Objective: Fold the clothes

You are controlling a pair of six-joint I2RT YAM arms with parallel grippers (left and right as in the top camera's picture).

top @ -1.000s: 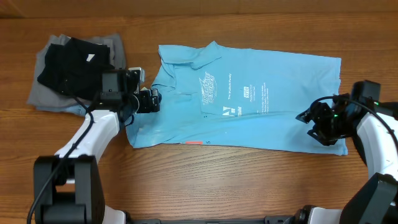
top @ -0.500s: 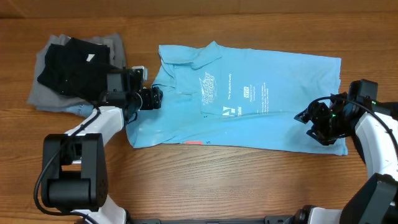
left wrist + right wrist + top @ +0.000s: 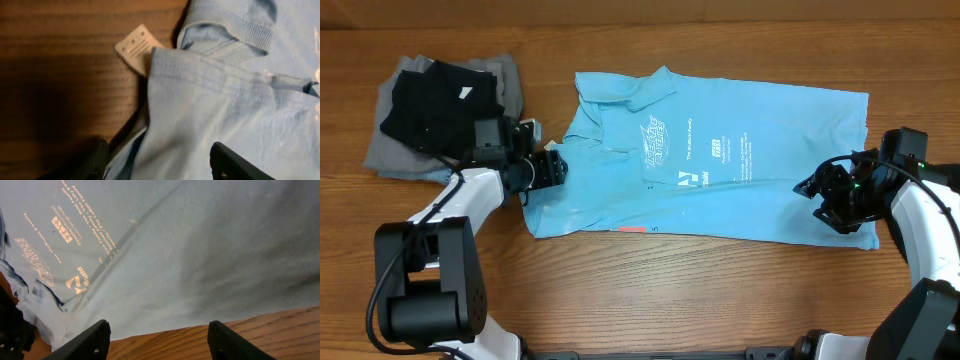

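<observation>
The clothes are chiefly a sky-blue collared shirt [image 3: 720, 165] lying flat across the table, collar to the left, printed lettering up. My left gripper [image 3: 550, 168] is at the shirt's left sleeve edge. In the left wrist view its jaws [image 3: 165, 167] stand apart with blue sleeve fabric [image 3: 200, 110] lying between the fingers, not pinched. My right gripper [image 3: 815, 192] rests over the shirt's lower right hem. In the right wrist view it [image 3: 160, 340] is open, fingers wide over the hem and the bare wood.
A pile of other clothes lies at the far left: a black piece [image 3: 435, 100] on a grey one [image 3: 390, 150]. A white care tag [image 3: 136, 44] sticks out by the ribbed sleeve cuff [image 3: 230, 27]. Wooden table [image 3: 700, 290] runs along the front.
My left gripper has slid a little left and toward the front along the sleeve edge, and its jaws have narrowed. The right arm and the shirt have stayed put.
</observation>
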